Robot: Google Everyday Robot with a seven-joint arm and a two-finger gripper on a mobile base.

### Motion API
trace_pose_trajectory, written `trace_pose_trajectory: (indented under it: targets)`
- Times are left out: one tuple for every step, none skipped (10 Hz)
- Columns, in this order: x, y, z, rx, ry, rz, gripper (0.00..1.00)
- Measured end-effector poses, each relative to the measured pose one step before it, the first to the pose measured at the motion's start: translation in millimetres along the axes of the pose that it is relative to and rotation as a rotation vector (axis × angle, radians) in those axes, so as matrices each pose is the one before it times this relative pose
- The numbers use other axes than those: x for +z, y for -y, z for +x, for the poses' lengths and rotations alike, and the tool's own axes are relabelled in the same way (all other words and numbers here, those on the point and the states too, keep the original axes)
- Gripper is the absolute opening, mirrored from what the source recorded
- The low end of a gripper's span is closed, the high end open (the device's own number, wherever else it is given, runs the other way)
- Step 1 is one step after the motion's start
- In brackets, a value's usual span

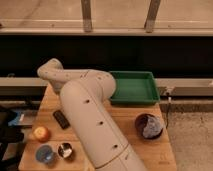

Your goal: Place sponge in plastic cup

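The plastic cup (pixel 45 153) is small, round and light blue, and stands at the table's front left corner. The sponge does not show in this view. My white arm (pixel 85 107) rises from the bottom, bends at an elbow (pixel 50 70) over the table's back left and folds back to the right towards the green tray. My gripper is hidden behind the arm's own bulk, so I cannot see it.
An orange fruit (pixel 41 133) lies left of the arm and a shiny silver cup (pixel 65 149) stands beside the blue cup. A black bar (pixel 61 119) lies by the arm. A green tray (pixel 134 87) sits at the back and a dark bowl (pixel 149 125) at the right on the wooden table (pixel 125 125).
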Motion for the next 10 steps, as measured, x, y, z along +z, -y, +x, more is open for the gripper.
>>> trace_pose_trajectory:
  targets:
    - [-12.83, 1.43, 4.41, 0.01636, 0.01779, 0.0164, 0.0]
    - [-9.68, 0.22, 4.33, 0.01248, 0.01836, 0.01044, 0.0]
    - [-9.99, 1.82, 6.57, 0.01588, 0.02093, 0.0124, 0.0]
    - [-6.9, -0.55, 4.99, 0.01092, 0.0281, 0.01054, 0.0]
    - [-6.1, -1.82, 1.48, 0.00579, 0.02542, 0.00788, 0.0]
    - [-11.26, -2.89, 2.33, 0.00918, 0.05368, 0.00899, 0.0]
    - [-12.09, 0.4, 5.79, 0.01217, 0.05297, 0.01126, 0.0]
    - [-8.85, -0.34, 3.9, 0.00641, 0.04999, 0.0119, 0.0]
    - [-7.24, -4.59, -0.96, 0.00068, 0.04277, 0.00209, 0.0]
    - [-9.74, -4.02, 0.72, 0.0015, 0.05628, 0.00768, 0.0]
